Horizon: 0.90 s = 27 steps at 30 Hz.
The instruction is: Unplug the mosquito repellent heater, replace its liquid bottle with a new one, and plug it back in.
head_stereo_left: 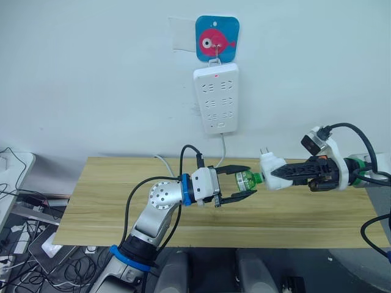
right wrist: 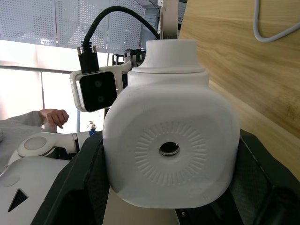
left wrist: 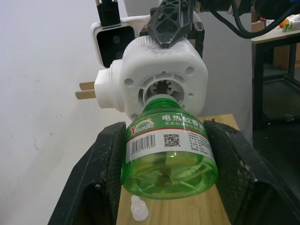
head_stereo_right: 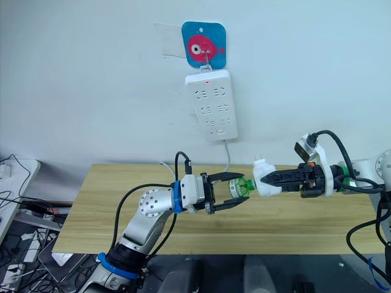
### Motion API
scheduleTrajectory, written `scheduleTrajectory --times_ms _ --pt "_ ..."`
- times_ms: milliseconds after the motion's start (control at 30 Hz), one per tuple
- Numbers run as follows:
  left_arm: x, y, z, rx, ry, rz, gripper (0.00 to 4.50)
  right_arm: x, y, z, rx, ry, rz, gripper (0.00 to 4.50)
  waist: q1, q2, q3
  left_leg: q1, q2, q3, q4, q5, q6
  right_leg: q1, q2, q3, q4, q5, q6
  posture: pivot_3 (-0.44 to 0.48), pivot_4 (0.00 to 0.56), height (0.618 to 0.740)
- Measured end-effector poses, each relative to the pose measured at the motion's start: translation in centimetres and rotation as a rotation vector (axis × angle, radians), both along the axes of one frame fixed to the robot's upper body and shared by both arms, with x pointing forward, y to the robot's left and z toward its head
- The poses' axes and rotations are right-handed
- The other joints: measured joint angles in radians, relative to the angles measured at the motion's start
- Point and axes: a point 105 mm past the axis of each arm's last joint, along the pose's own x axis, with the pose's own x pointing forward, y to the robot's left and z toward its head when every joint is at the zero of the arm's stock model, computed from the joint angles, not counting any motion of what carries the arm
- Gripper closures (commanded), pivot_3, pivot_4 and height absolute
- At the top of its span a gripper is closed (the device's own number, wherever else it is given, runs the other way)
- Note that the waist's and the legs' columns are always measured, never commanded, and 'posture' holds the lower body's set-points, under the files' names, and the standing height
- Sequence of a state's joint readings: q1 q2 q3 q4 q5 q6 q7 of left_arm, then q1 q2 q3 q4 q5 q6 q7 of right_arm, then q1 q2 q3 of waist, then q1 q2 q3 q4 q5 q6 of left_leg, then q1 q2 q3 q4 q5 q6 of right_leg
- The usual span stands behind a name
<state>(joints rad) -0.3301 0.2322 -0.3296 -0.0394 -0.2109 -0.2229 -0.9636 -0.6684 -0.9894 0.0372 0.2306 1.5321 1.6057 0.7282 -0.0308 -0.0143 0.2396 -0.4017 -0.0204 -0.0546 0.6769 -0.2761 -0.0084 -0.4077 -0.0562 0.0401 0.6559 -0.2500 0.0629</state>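
Green liquid bottle (head_stereo_left: 246, 179) sits between my left fingers (head_stereo_left: 239, 182), which are partly open and squeeze its sides. My right fingers (head_stereo_left: 275, 173) are closed on the white mosquito repellent heater (head_stereo_left: 269, 165). Its bottom hole meets the bottle's neck, up above the wooden surface (head_stereo_left: 98, 201).

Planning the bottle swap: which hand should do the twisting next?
Left. The left hand brackets the green bottle, whose neck sits at the heater's socket. The right hand is clamped on the heater, so it likely just steadies it.
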Motion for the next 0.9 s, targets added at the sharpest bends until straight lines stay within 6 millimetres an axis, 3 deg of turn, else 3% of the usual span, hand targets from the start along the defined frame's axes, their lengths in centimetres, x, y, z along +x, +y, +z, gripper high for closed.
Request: scheduleTrajectory --times_ms 900 --pt "0.40 0.05 -0.14 0.003 0.003 0.025 2.24 0.86 0.63 -0.06 -0.029 -0.048 -0.044 1.53 -0.001 0.000 0.000 0.000 0.000 0.000 0.000 0.000 0.000 0.000 0.000 0.000 0.000 0.000 0.000 -0.070 0.235 0.740"
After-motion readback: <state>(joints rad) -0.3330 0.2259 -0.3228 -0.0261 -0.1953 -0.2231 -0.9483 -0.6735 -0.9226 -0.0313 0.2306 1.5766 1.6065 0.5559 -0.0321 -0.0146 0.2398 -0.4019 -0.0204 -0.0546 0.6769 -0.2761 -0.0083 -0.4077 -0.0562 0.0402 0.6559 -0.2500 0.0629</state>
